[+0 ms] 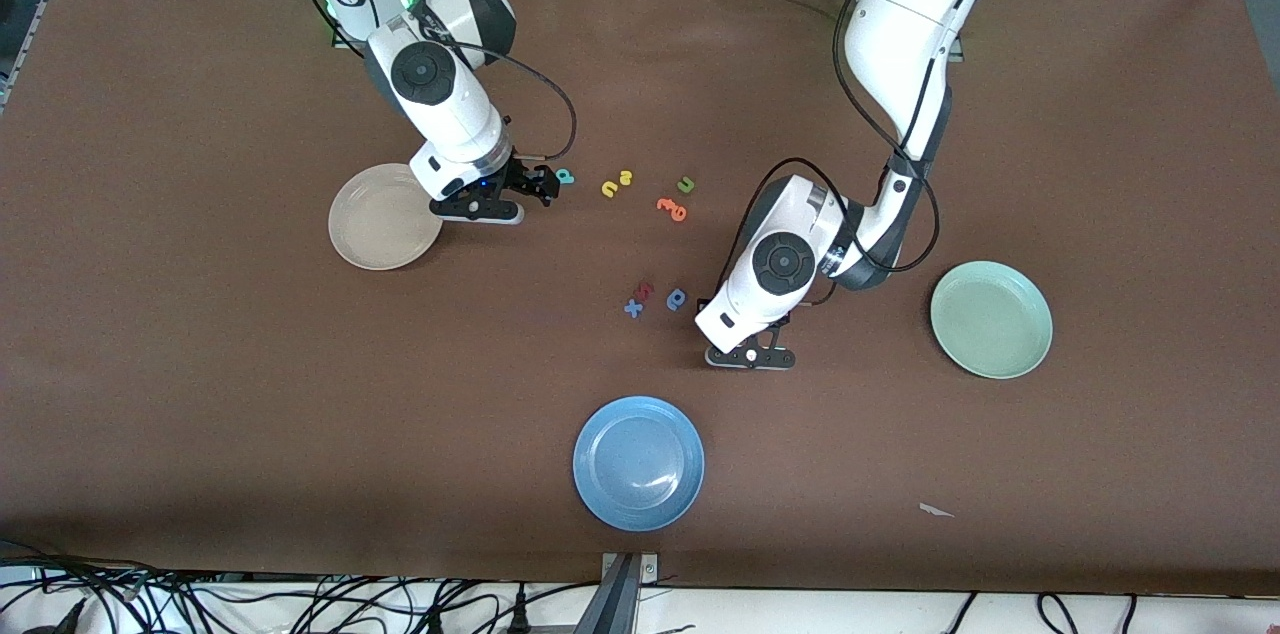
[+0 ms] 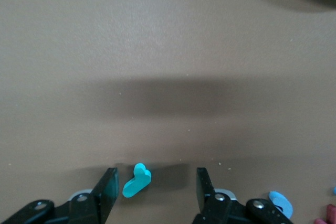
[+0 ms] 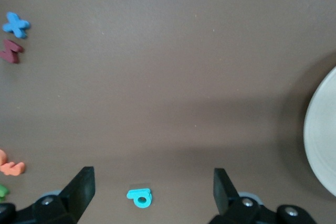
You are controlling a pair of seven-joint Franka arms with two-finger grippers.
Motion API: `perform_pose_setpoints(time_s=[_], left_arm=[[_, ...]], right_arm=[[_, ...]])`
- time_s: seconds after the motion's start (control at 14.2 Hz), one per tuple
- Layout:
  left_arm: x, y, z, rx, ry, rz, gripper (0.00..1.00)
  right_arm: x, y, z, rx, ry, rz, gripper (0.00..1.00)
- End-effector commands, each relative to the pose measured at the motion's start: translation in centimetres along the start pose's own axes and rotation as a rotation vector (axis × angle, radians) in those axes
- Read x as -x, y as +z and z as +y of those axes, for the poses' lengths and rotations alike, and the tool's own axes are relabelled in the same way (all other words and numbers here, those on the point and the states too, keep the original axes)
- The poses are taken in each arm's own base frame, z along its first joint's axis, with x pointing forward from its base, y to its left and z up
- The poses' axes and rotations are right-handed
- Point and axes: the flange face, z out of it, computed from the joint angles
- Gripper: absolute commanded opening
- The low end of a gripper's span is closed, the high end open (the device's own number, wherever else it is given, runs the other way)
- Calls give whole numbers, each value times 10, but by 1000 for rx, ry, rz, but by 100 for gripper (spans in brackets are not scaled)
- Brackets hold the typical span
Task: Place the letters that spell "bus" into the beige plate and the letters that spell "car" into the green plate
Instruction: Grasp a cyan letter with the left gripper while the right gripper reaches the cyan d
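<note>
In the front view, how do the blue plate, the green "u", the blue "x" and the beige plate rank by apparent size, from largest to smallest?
1. Blue plate, though it lies nearest the camera, so this is unsure.
2. Beige plate, partly covered by the right arm.
3. Blue "x" and green "u": both tiny, too alike to rank.

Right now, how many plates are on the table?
3. A beige plate beside the right gripper, a green plate toward the left arm's end, and a blue plate nearest the front camera.

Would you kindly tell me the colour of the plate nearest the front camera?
The plate is blue, clearest in the front view.
</note>
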Motion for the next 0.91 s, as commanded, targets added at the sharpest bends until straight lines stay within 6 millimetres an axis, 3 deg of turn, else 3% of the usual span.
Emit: perform_pose_setpoints(time_s=[0.0,0.14,0.42,0.84], left_arm=[[3,3,-2,-3,2,-20,66],[3,3,-3,-4,2,-21,63],[4,5,-4,-8,4,-24,49],[4,5,-5,-10,3,-25,33]], right_arm=[[10,29,-11,9,18,21,100],[25,49,-27,8,45,33,100],[48,69,-47,26,98,66,100],[77,100,-59,54,56,42,100]])
